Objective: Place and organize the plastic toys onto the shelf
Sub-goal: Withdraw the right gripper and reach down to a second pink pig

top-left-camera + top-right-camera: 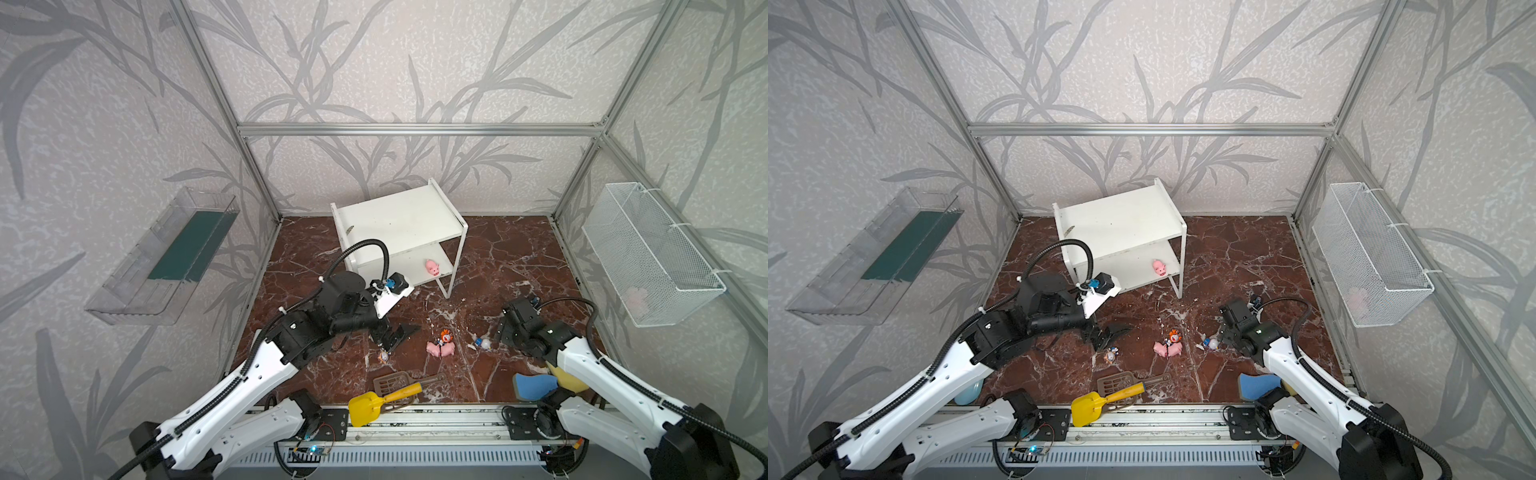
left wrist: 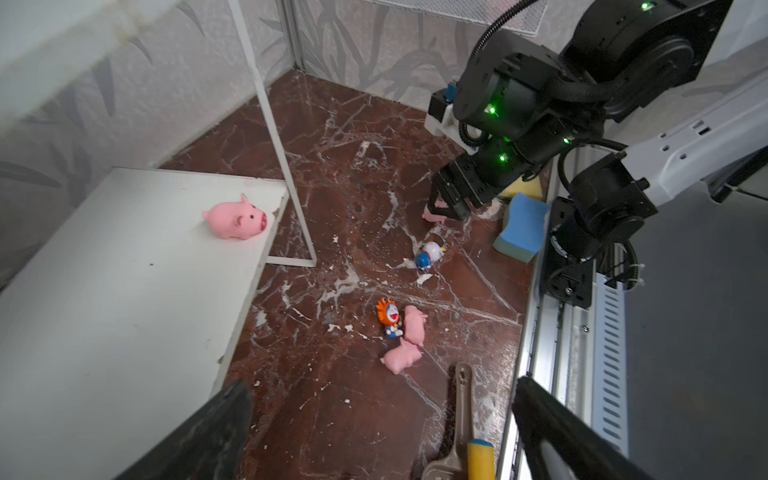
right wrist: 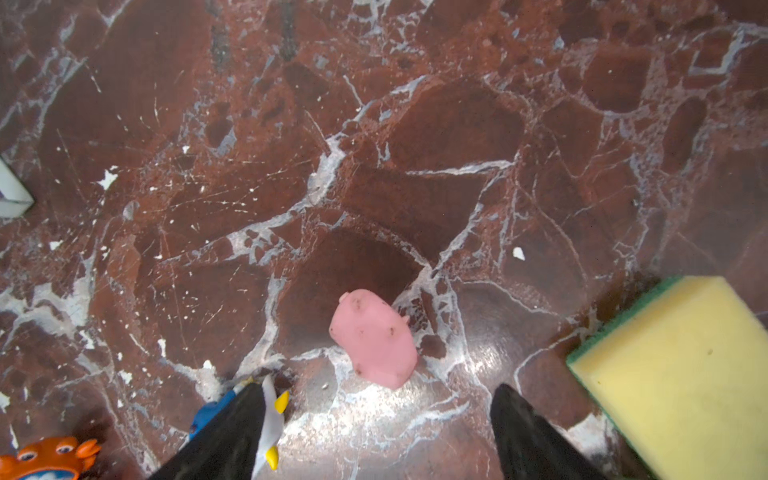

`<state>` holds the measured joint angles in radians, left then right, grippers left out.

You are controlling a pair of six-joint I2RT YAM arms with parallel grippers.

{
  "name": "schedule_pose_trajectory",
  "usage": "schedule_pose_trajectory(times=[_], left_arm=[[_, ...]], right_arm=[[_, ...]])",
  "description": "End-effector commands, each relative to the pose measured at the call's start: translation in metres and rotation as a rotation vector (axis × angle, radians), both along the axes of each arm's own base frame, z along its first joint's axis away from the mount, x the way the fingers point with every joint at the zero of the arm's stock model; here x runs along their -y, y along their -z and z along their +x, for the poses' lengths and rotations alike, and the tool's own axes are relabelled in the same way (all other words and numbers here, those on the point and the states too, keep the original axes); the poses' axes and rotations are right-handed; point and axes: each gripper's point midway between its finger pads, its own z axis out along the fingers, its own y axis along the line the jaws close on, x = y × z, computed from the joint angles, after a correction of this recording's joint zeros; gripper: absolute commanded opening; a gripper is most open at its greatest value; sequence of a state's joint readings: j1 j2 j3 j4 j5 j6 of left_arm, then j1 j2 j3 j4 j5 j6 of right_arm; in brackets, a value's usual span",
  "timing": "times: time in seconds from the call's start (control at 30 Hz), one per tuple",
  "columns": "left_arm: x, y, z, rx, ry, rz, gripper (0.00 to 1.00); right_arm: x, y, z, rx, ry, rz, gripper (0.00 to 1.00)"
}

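Note:
The white shelf [image 1: 399, 224] stands at the back, with one pink pig [image 2: 235, 217] on its lower board. On the floor two pink pigs [image 1: 439, 348] lie touching an orange-maned figurine [image 2: 389, 314]. A white-headed figurine [image 2: 430, 253] lies to their right, and a brown-headed one [image 1: 384, 356] to their left. My left gripper [image 2: 384, 386] hangs open and empty above the floor in front of the shelf. My right gripper [image 3: 380, 388] is open low over the floor. Another pink pig [image 3: 374, 338] lies just beyond its fingertips, and its left finger covers part of the white-headed figurine.
A yellow scoop [image 1: 365, 407] and a brown slotted spatula [image 1: 392, 382] lie by the front rail. A blue sponge [image 1: 534, 385] and a yellow sponge [image 3: 681, 365] sit beside my right arm. A wire basket [image 1: 648, 253] hangs on the right wall, a clear tray [image 1: 166, 257] on the left.

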<state>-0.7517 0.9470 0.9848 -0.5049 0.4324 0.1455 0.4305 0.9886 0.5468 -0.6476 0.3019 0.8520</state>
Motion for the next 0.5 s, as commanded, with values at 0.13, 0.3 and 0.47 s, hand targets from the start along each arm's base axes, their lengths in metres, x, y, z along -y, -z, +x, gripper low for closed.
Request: schedule_pose_trajectory(times=[0.13,0.3,0.47], left_arm=[[0.012,-0.003,-0.012,-0.048,0.078,-0.018,0.99],[0.010,0.003,-0.006,-0.040,0.051,0.011,0.99],[0.011,0.005,-0.004,-0.040,0.049,0.015,0.99]], right_arm=[[0.001,0.014,0.014,0.015,-0.038,0.054,0.85],[-0.006,0.019,0.023,0.020,-0.078,0.098,0.84],[-0.040,0.014,0.031,0.040,-0.236,0.222,0.81]])
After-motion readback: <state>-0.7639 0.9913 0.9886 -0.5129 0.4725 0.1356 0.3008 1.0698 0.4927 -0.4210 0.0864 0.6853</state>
